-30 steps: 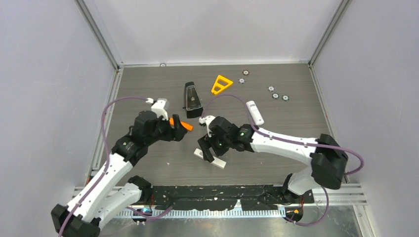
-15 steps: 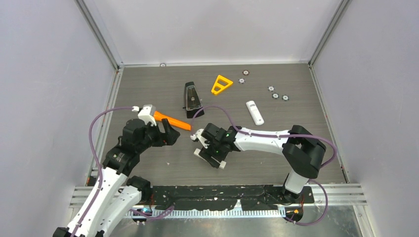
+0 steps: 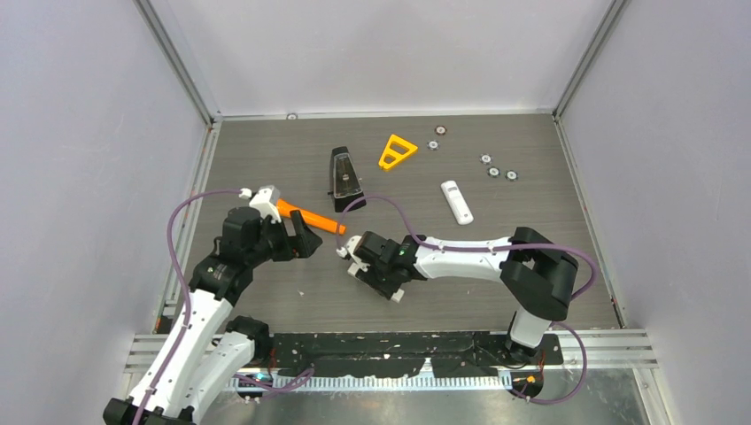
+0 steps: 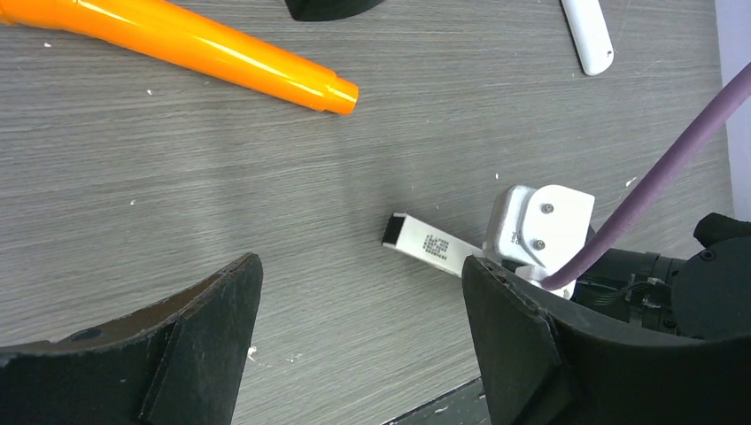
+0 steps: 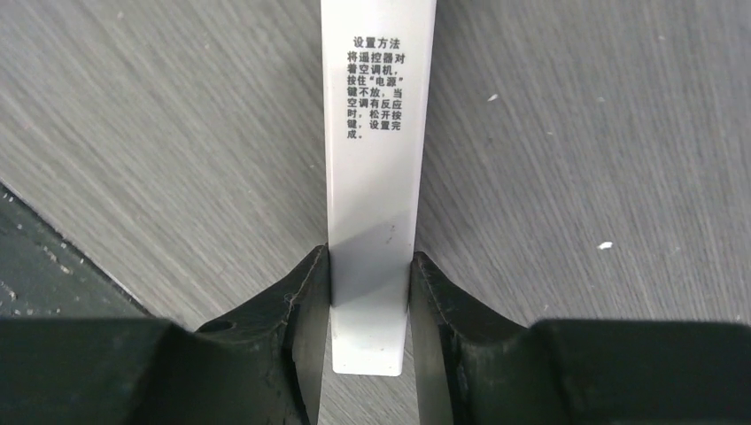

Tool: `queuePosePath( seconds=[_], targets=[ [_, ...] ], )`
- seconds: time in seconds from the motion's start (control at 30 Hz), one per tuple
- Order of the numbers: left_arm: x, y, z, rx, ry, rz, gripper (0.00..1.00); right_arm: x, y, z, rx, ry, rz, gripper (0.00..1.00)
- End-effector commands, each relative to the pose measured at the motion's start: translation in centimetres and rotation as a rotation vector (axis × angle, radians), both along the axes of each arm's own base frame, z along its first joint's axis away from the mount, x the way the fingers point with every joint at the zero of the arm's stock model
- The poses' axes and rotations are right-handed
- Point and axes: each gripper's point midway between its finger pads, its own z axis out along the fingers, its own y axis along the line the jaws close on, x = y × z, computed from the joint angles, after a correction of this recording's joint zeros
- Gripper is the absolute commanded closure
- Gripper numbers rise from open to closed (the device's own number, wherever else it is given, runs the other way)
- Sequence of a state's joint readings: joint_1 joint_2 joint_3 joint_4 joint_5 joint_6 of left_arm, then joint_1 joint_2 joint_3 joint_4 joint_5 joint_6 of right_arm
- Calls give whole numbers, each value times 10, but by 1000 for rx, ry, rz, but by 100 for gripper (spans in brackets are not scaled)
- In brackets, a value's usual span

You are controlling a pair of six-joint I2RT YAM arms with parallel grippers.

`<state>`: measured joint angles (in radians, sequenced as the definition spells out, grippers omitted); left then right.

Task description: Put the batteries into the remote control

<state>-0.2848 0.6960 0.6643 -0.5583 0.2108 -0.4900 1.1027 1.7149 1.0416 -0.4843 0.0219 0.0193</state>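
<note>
Right wrist — jaws now tight on remote (image 5: pixel 372 177)

The white remote (image 5: pixel 376 177) lies flat, label upward.

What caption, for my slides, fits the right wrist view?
Right end effector closed on white remote lying on grey table.

Robotics lab test cell. Plain pale walls (image 3: pixel 80 177) on three sides, aluminium frame posts (image 3: pixel 181 66) at the back corners, grey wood-grain tabletop (image 3: pixel 266 150). Left arm (image 3: pixel 199 310) and right arm (image 3: pixel 469 257) bolted to a black mounting rail (image 3: pixel 381 345) at the near edge, trailing purple cables (image 4: pixel 673 158).
</note>
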Motion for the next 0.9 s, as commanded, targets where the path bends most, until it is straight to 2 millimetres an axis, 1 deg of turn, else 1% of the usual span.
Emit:
queuePosePath(
  seconds=[0.0, 0.07, 0.1, 0.17, 0.23, 0.27, 0.3, 0.33, 0.37, 0.4, 0.43, 0.5, 0.63, 0.67, 0.7, 0.73, 0.77, 0.8, 0.83, 0.87],
  targets=[
    [6, -2, 24, -13, -67, -26, 16, 25, 0, 8, 9, -113, -125, 73],
    [6, -1, 26, -7, -71, -25, 16, 34, -4, 12, 22, -140, -175, 79],
    [6, 0, 27, -5, -72, -23, 16, 36, -5, 14, 32, -145, -201, 80],
    [6, 0, 28, -4, -74, -25, 16, 49, -11, 23, 64, -169, -275, 82],
    [6, 0, 28, -2, -73, -27, 16, 65, -22, 30, 90, -185, -364, 82],
    [6, 0, 29, -2, -74, -29, 16, 76, -33, 30, 94, -186, -416, 82],
    [5, 0, 30, -1, -74, -31, 16, 82, -37, 36, 116, -190, -453, 82],
    [5, 0, 31, -1, -75, -32, 16, 94, -51, 36, 115, -192, -505, 82],
    [5, 0, 32, -2, -73, -35, 16, 100, -56, 39, 123, -195, -530, 82],
    [4, -1, 34, -5, -71, -42, 16, 112, -69, 39, 119, -199, -576, 82],
    [3, -2, 36, -7, -72, -47, 16, 120, -73, 38, 120, -202, -587, 82],
    [2, -2, 40, -16, -55, -39, 15, 144, -91, 36, 122, -207, -646, 82],
    [-3, 2, 41, -3, 7, -12, 8, 174, -104, 29, 95, -212, -682, 82],
    [-3, 4, 40, 1, 23, 7, 5, 177, -105, 23, 82, -202, -685, 81],
    [-5, 7, 39, 7, 45, 25, 2, 185, -106, 25, 90, -203, -697, 81],
    [-7, 9, 38, 13, 60, 35, 1, 187, -107, 18, 83, -187, -701, 81],
    [-9, 11, 37, 19, 67, 47, 0, 193, -108, 19, 91, -188, -711, 79],
    [-10, 14, 36, 24, 69, 65, 0, 195, -108, 15, 85, -179, -716, 78],
    [-11, 17, 36, 27, 65, 83, 0, 199, -108, 17, 90, -182, -725, 74],
    [-13, 19, 37, 28, 58, 90, 0, 198, -108, 14, 84, -171, -732, 72]
  ],
)
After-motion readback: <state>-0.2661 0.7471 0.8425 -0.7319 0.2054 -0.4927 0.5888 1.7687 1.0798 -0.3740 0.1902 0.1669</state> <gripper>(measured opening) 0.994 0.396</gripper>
